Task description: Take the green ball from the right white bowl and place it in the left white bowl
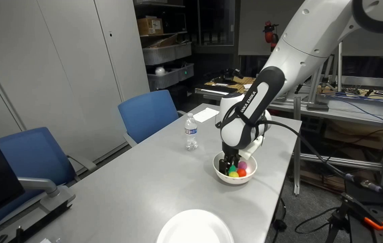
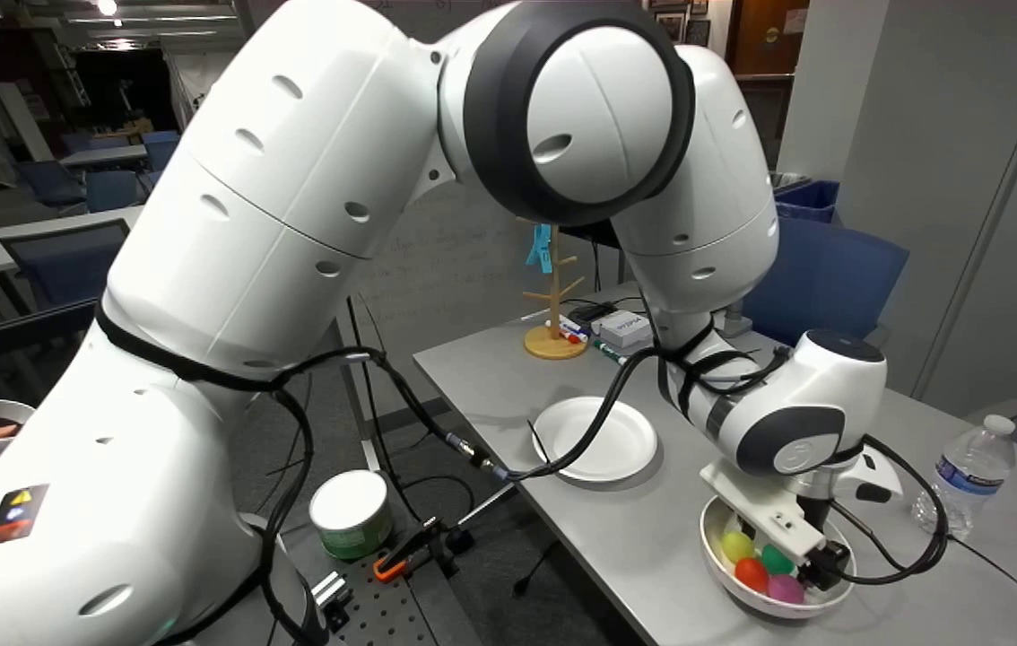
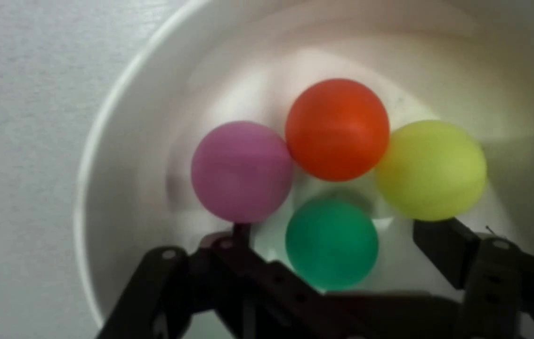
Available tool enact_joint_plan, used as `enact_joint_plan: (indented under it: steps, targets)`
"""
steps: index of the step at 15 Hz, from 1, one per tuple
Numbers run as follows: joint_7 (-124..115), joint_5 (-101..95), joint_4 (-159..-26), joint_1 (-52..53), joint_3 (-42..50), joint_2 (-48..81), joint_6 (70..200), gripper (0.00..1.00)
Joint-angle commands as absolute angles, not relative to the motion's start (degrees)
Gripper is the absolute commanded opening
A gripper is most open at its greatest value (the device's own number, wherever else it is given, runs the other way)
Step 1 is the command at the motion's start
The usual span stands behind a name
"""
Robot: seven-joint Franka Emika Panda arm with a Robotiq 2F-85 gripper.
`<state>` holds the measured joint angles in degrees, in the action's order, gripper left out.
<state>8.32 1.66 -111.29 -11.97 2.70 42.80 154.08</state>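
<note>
The green ball (image 3: 332, 243) lies in the right white bowl (image 1: 233, 181), the deeper one. It also shows in both exterior views (image 1: 232, 168) (image 2: 776, 560). My gripper (image 3: 340, 240) points down inside this bowl and is open. Its dark fingers stand on either side of the green ball, with a gap to the ball on each side. The right finger's tip is partly hidden under the yellow ball in the wrist view. The left white bowl (image 2: 594, 440), wide and plate-like, lies apart on the table and holds nothing; an exterior view (image 1: 195, 227) cuts off its near part.
A pink ball (image 3: 242, 172), a red ball (image 3: 337, 129) and a yellow ball (image 3: 431, 170) lie close around the green ball in the bowl. A water bottle (image 1: 190, 132) stands on the grey table (image 1: 137, 192). A wooden stand (image 2: 554, 343) and markers are at the table's far end.
</note>
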Motion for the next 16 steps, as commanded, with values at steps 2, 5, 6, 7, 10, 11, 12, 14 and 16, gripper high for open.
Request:
enact_joint_plan:
  steps: [2,5,6,7,10,11,12,14,16]
  targets:
    - [7.12,1.34,-110.99,-11.27,3.21,43.02,152.98,1.0]
    - [7.18,1.31,-110.9,-11.33,3.24,43.1,152.95,0.93]
    - [7.22,1.32,-110.86,-11.36,3.22,43.14,152.91,0.91]
    - [7.22,1.34,-110.8,-11.37,3.2,43.16,152.92,0.89]
    - [7.2,1.36,-110.66,-11.36,3.16,43.26,152.89,0.92]
    - [7.15,1.34,-110.65,-11.32,3.2,43.28,152.89,0.92]
    - [7.03,1.3,-110.67,-11.24,3.3,43.28,152.96,0.89]
    - [6.92,1.29,-110.72,-11.2,3.38,43.27,152.95,0.81]
    - [6.73,1.26,-110.79,-11.02,3.43,43.25,153.06,0.76]
